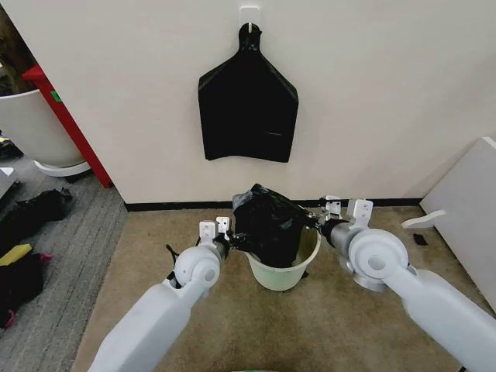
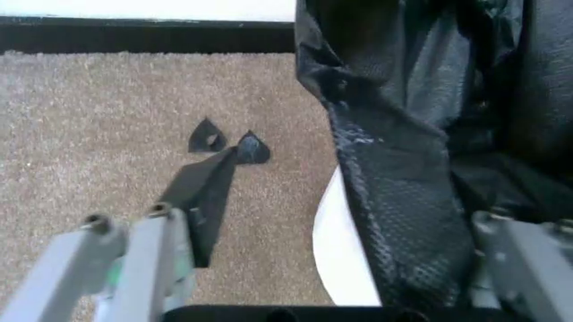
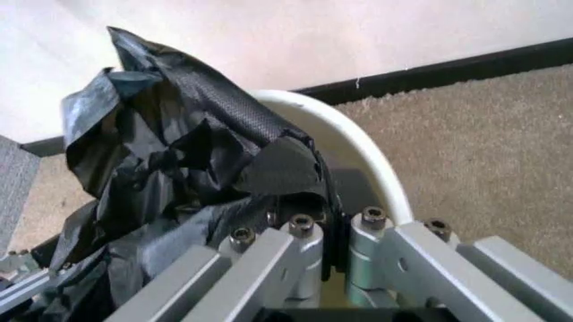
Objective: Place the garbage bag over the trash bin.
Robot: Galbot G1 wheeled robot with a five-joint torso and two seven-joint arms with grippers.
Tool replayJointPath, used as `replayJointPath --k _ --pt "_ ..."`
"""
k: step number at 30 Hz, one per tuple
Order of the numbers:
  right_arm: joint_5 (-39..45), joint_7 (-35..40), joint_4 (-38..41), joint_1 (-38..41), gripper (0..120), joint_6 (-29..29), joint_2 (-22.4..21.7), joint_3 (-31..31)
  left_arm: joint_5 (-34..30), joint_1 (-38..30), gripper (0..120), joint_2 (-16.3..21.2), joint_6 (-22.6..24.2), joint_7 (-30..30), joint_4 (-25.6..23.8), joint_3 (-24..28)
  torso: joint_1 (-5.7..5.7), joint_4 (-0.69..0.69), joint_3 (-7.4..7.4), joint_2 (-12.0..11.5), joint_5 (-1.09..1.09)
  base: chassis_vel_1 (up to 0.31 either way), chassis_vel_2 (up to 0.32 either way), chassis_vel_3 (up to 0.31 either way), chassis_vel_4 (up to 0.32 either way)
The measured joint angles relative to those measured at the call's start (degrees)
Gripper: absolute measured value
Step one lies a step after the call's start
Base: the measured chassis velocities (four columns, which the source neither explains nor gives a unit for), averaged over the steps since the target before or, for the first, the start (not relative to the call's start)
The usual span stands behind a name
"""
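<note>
Bag (image 1: pixel 267 225) bunched in bin (image 1: pixel 284 276)

Tan carpeted floor (image 1: pixel 232 325) carries the trash bin (image 1: pixel 283 273), which stands between the left claw (image 1: pixel 225 240) and the right claw (image 1: pixel 319 222). Beyond both claws the carpet meets a dark baseboard (image 1: pixel 178 206). Left of the left claw lies grey ribbed flooring (image 1: pixel 62 263).

The garbage bag (image 1: pixel 267 225) is showing as thin black plastic, crinkled, catching glossy highlights, with a fine embossed grain. The trash bin (image 1: pixel 283 273) under it is looking like smooth cream plastic with a soft sheen. Around the bin, the carpet (image 1: pixel 232 325) is reading as rough, matt tan pile. The right gripper's fingers (image 3: pixel 296 261) are appearing as brushed grey metal.
</note>
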Motion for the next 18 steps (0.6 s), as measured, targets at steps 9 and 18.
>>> replayJointPath --k 9,18 --pt "0.05 0.05 0.0 -0.1 0 0.1 -0.06 0.65 -0.26 0.03 27 -0.15 0.08 -0.04 0.05 0.16 0.0 -0.01 0.01 0.0 -0.02 0.0 0.0 0.0 0.0" --pt "-0.48 -1.01 1.08 -2.27 0 0.05 -0.78 2.75 -0.33 -0.1 5 -0.16 -0.66 0.17 0.12 0.36 0.0 -0.02 0.01 0.0 -0.02 0.0 0.0 0.0 0.0"
